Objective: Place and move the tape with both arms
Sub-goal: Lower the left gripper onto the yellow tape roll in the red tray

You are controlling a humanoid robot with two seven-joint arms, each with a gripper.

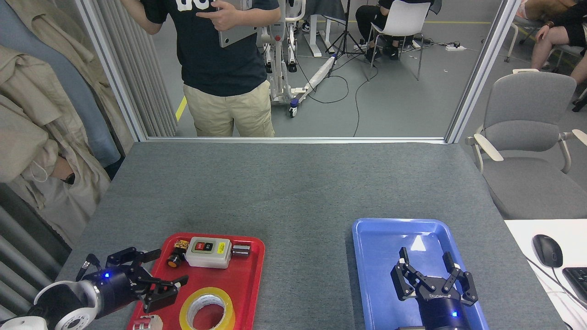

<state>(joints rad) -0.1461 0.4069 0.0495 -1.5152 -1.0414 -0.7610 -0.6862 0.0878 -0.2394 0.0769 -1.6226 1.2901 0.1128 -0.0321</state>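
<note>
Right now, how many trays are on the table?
2. The red tray lies near the left gripper; the blue tray lies under the right gripper. None seems hidden.

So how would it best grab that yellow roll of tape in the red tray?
Probably from above: the tape lies flat in the red tray with its hole facing up, so one finger could drop into the core and one outside, pinching the wall. The open left gripper is nearest.
</note>
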